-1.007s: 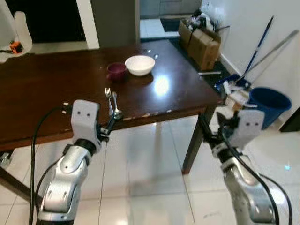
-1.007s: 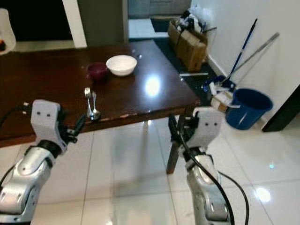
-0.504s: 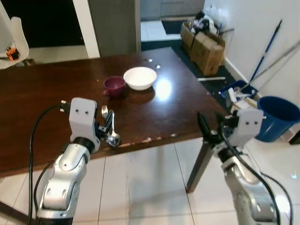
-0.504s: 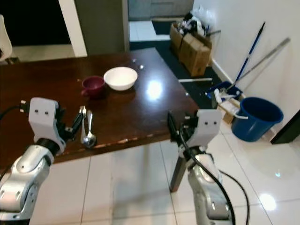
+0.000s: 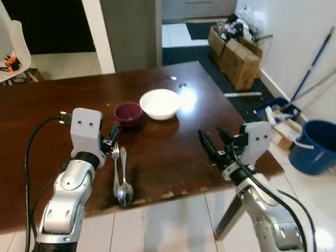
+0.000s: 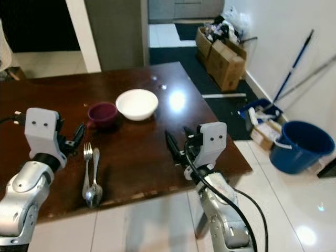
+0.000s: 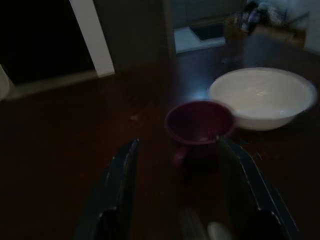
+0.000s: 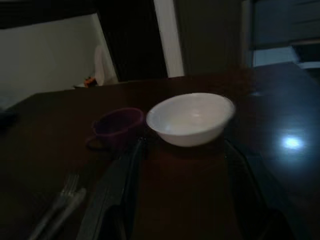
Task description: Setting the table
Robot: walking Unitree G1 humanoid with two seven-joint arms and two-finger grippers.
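Note:
A white bowl [image 5: 160, 103] and a maroon cup [image 5: 128, 113] stand side by side on the dark wooden table [image 5: 47, 105]. A fork [image 5: 115, 167] and a spoon [image 5: 124, 182] lie parallel near the table's front edge. My left gripper [image 5: 112, 138] hovers open just short of the cup, above the fork's tines. The left wrist view looks between its fingers [image 7: 118, 195] at the cup [image 7: 200, 122] and bowl [image 7: 262, 97]. My right gripper [image 5: 212, 147] is open over the table's right part, pointing toward the bowl [image 8: 191, 117] and cup [image 8: 118, 125].
Cardboard boxes [image 5: 236, 42] sit on the floor beyond the table's right end. A blue bucket [image 5: 314, 148] and leaning mop handles [image 5: 315, 58] stand against the right wall. A white chair [image 5: 10, 37] is at the far left. The table's front edge [image 5: 173, 193] is close below me.
The camera has moved forward and nearer the table. Both grippers, earlier in front of the table's edge, now reach over the tabletop. The dishes and cutlery have not moved.

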